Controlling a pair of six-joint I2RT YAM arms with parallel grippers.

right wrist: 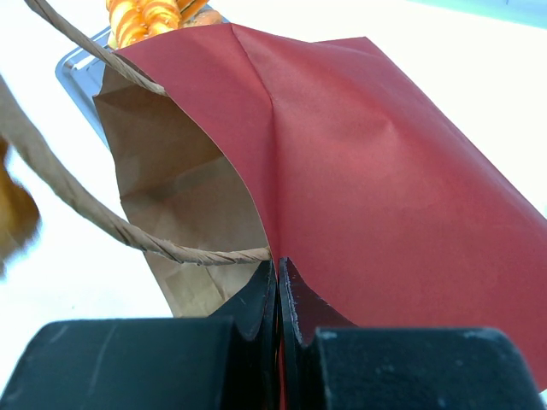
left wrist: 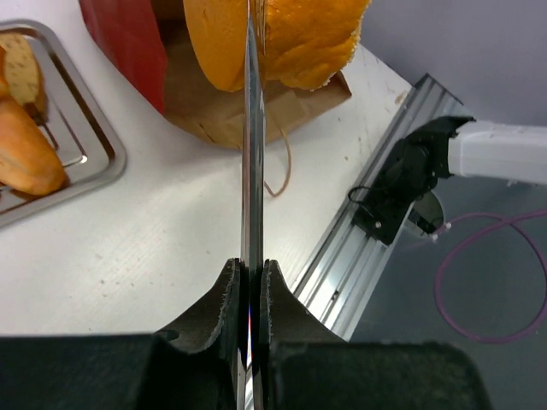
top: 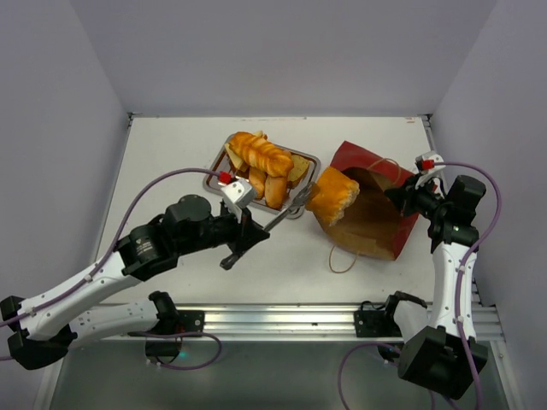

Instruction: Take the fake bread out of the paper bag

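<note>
A dark-red paper bag (top: 376, 209) lies on its side with its tan mouth facing left. My right gripper (top: 402, 198) is shut on the bag's upper edge (right wrist: 278, 265), next to a twine handle (right wrist: 85, 213). My left gripper (top: 254, 232) is shut on a thin steel utensil (left wrist: 251, 171) that reaches right to a golden fake bread loaf (top: 333, 195) at the bag's mouth. In the left wrist view the utensil's tip meets that loaf (left wrist: 291, 43) above the bag (left wrist: 128, 43). Several more fake breads (top: 261, 162) lie piled on the tray.
A steel tray (top: 214, 177) stands left of the bag at the table's middle back, its rim (left wrist: 98, 137) near the bag's mouth. The bag's lower handle loop (top: 342, 256) lies on the table. An aluminium rail (top: 282, 318) runs along the near edge.
</note>
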